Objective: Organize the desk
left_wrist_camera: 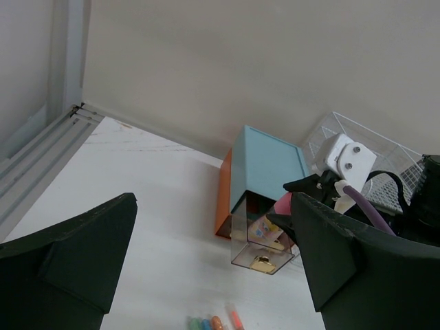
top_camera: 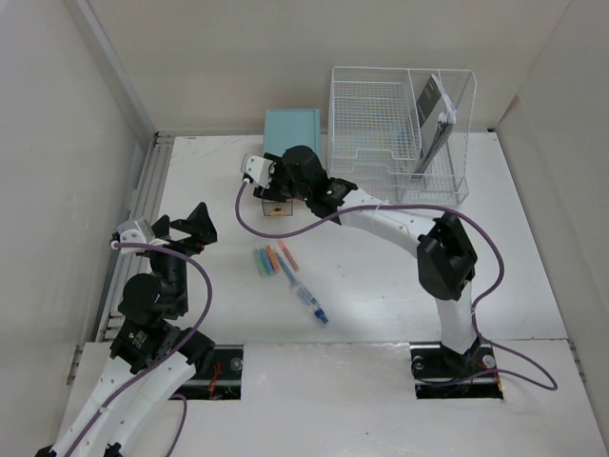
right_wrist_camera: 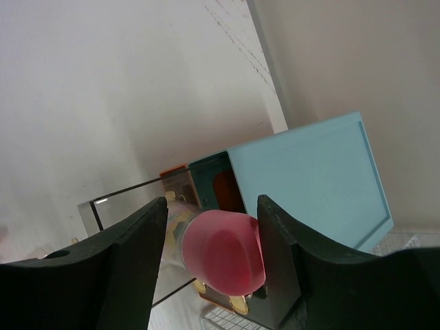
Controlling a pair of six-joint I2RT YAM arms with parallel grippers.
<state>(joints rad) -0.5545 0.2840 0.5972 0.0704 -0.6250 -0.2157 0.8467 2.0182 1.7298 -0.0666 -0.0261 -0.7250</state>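
Your right jaws are over the clear drawer (right_wrist_camera: 130, 199) that sticks out of the teal box (right_wrist_camera: 309, 179) at the far side of the bench (top_camera: 381, 286). There's a pink eraser-looking lump (right_wrist_camera: 223, 251) between them, and honestly I can't tell if it's pinched or loose. I'd get it low and centred over the drawer before spreading wider so it doesn't bounce out; your left jaws hang wide apart, empty, near left.

The desk (top_camera: 381, 286) is showing plain white. The box (left_wrist_camera: 268, 165) is showing teal with an orange side, its drawer (left_wrist_camera: 244, 232) clear. At its six o'clock, markers (top_camera: 273, 259) are showing green, blue, orange, coral. A rounded piece (right_wrist_camera: 223, 251) is glowing pink.
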